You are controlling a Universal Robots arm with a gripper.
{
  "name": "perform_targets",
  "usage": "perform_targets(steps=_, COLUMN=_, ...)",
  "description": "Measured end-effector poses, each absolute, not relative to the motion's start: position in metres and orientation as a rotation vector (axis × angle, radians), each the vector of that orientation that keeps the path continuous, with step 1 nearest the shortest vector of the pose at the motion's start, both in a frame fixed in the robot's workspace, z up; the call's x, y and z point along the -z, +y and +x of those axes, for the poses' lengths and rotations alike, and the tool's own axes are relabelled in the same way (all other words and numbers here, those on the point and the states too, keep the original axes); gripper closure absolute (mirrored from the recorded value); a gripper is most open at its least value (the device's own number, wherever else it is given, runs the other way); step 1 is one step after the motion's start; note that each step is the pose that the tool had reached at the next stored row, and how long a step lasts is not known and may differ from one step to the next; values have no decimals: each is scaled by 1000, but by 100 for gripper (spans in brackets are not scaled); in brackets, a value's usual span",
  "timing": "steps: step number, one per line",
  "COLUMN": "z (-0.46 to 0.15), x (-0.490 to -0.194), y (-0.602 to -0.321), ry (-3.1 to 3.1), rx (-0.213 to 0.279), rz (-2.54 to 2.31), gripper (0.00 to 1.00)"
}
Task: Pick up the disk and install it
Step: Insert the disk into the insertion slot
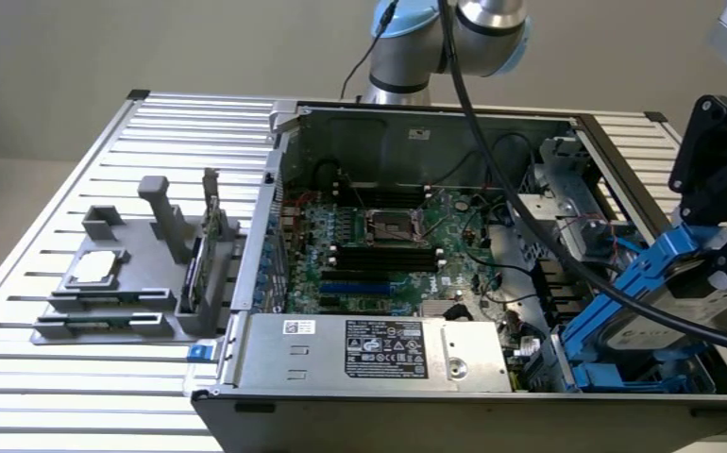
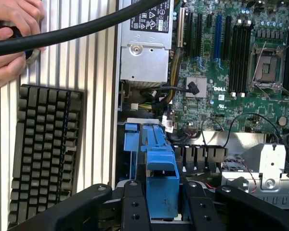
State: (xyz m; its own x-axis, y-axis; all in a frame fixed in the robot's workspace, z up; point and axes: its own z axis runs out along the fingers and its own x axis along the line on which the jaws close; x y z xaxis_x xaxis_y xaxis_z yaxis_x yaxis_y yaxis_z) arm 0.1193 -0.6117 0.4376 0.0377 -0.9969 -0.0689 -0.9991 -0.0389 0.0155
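Note:
The disk (image 1: pixel 681 304) is a silver-grey drive with a white label, framed by blue carrier rails. It hangs tilted over the front corner of the open computer case (image 1: pixel 338 118) on the exterior view's right, its lower end reaching down toward the blue drive bay (image 1: pixel 616 379). My gripper (image 1: pixel 714 247) is shut on its upper end. In the wrist view the disk's blue carrier (image 2: pixel 162 185) sits between the two black fingers (image 2: pixel 135 209) of the gripper (image 2: pixel 164 211), pointing into the blue bay (image 2: pixel 135 137).
The case holds a green motherboard (image 1: pixel 389 236), a silver power supply (image 1: pixel 377 351) and metal brackets (image 2: pixel 272 166). A grey fixture (image 1: pixel 137 274) with a small chip stands outside on the slatted table (image 1: pixel 74 377). A keyboard (image 2: pixel 45 144), a person's hands (image 2: pixel 12 43) and a thick black cable (image 2: pixel 86 29) are nearby.

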Motion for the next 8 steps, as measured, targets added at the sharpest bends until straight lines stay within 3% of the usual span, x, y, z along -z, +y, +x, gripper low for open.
perform_targets(steps=8, z=119, x=-432, y=-612, ry=2151, rx=-94, rz=-2237, gripper=68)
